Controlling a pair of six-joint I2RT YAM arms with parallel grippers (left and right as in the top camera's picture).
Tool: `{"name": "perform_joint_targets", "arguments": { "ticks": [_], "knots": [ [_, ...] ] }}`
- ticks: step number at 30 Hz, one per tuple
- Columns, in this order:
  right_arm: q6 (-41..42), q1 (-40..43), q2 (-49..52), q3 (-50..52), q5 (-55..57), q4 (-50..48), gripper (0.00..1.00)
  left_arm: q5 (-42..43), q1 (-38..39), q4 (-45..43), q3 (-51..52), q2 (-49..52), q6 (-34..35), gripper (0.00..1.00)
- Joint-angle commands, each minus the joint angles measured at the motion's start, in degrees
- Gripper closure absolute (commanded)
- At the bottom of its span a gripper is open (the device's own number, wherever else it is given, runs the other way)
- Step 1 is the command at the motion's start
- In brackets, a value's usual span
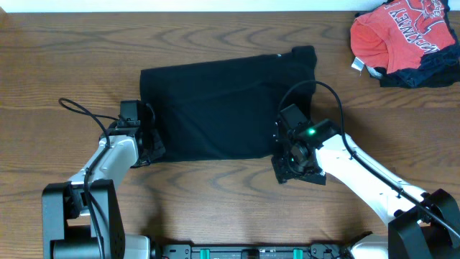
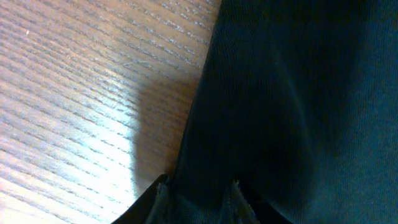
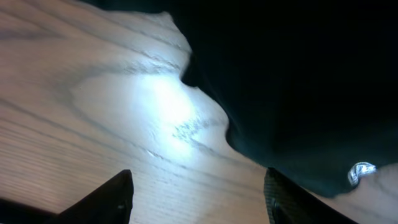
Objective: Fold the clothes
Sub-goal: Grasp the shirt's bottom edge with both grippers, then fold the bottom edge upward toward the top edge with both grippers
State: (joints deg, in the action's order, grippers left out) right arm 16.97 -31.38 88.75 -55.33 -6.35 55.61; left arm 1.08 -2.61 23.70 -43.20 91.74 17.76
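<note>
The black top (image 1: pixel 215 108) lies folded in a rectangle on the table (image 1: pixel 215 201). The left claw (image 2: pixel 199 193) meets its left edge, and I cannot tell its grip. The right claw (image 3: pixel 199 190) is spread beside its lower right corner.

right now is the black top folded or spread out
Folded, at least partly: the black top lies as a compact rectangle, with a sleeve-like flap sticking out at the lower right. How many folds, cannot tell.

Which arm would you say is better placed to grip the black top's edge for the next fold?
Left, probably. The left arm has the black top lying between its jaws, while the right arm holds open jaws over mostly wooden table.
</note>
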Motion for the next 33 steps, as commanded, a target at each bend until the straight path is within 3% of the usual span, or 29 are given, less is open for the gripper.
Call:
{"name": "perform_joint_targets", "arguments": {
  "ticks": [1,8,14,25,30,33],
  "knots": [
    [2.84,-0.55,-1.2,0.28,2.51,2.1,0.36,3.02,-0.15,0.17,2.08,3.63,-0.33,0.71],
    [5.55,-0.57,-1.2,2.08,6.25,3.3,0.35,2.99,-0.15,-0.94,2.08,3.63,-0.33,0.73],
    [6.62,-0.46,-1.2,6.75,8.11,-2.82,0.39,2.56,-0.22,-1.16,2.08,3.63,-0.33,0.73],
    [9.66,-0.39,-0.98,14.43,15.13,-15.67,0.37,2.6,-0.22,-1.57,2.08,3.63,-0.28,0.73],
    [10.62,-0.15,-0.98,14.75,16.68,-16.57,0.54,2.6,-0.22,-1.57,2.08,3.63,-0.07,0.73],
    [10.69,0.5,-0.98,14.75,16.72,-16.65,0.75,2.58,-0.22,-1.57,2.08,3.63,-0.07,0.73]
  ]
}}
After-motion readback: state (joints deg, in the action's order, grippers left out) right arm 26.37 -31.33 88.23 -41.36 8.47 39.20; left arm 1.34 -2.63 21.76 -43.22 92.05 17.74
